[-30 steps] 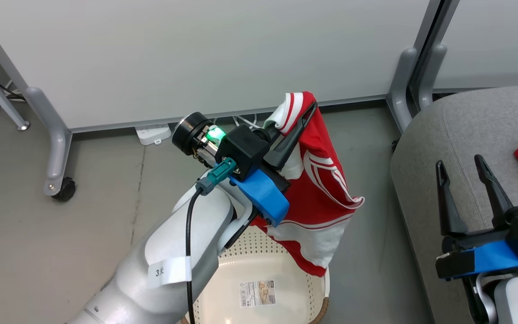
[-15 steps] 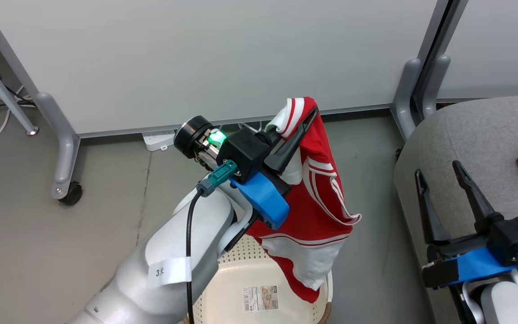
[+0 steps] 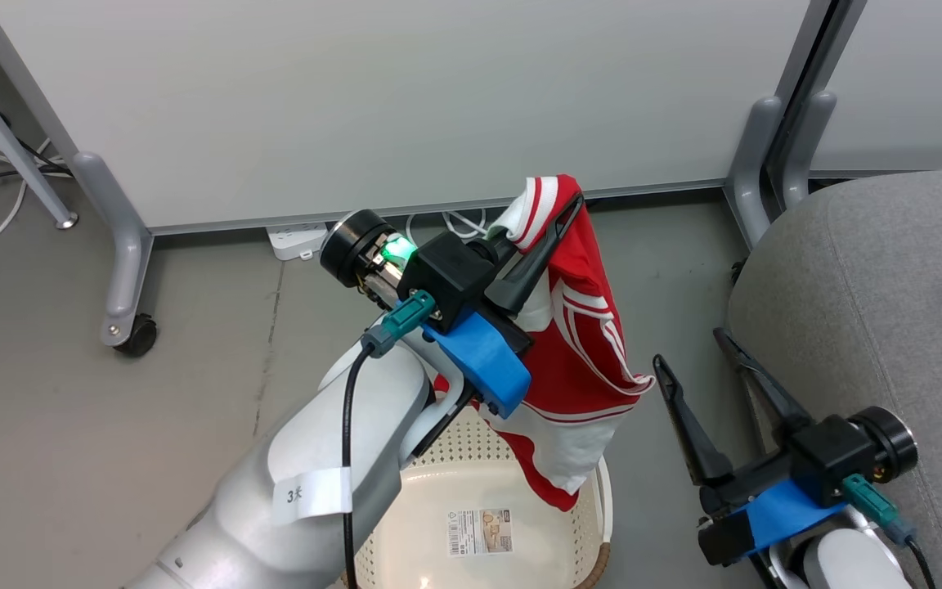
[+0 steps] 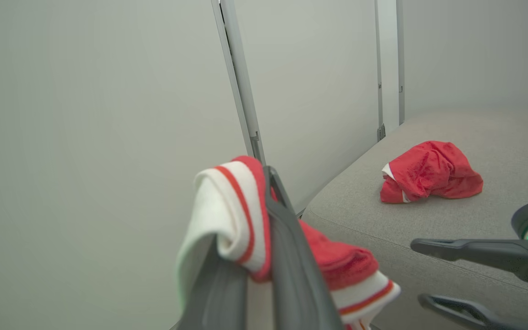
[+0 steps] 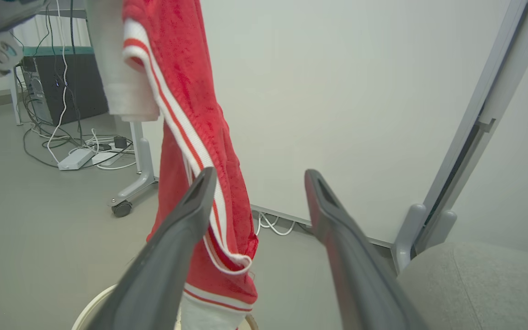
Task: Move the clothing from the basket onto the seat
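The clothing is in two places. One piece, a red garment with white panels and stripes [image 3: 581, 327], hangs from the left gripper [image 3: 559, 219]. This gripper is raised above the basket [image 3: 471, 448] and pinches a folded red-and-white striped edge at the garment's top. In the left wrist view that edge is bunched over and between the two dark fingers [image 4: 287, 256], which are pressed close on it. The cloth drops down from there. In the head view its lowest corner lines up with the basket's far right rim; whether it touches the rim cannot be told. The basket stands on the grey floor [image 3: 70, 425] just beside the seat [image 3: 863, 270], and a paper label [image 3: 479, 532] shows on its bottom.

The other piece, a crumpled red garment [image 4: 429, 172], lies on the seat, well apart from both grippers.

The right gripper [image 3: 688, 347] sits low between the basket and the seat. Its fingers are spread wide with nothing between them and point up toward the hanging garment. One fingertip is just beside the garment's flared side corner. In the right wrist view one finger [image 5: 172, 247] crosses in front of the garment's lower part; contact cannot be told.

Behind stands a pale wall panel [image 3: 438, 98] on grey legs with a caster [image 3: 136, 335]. A power strip [image 3: 295, 239] and cables lie at its foot.
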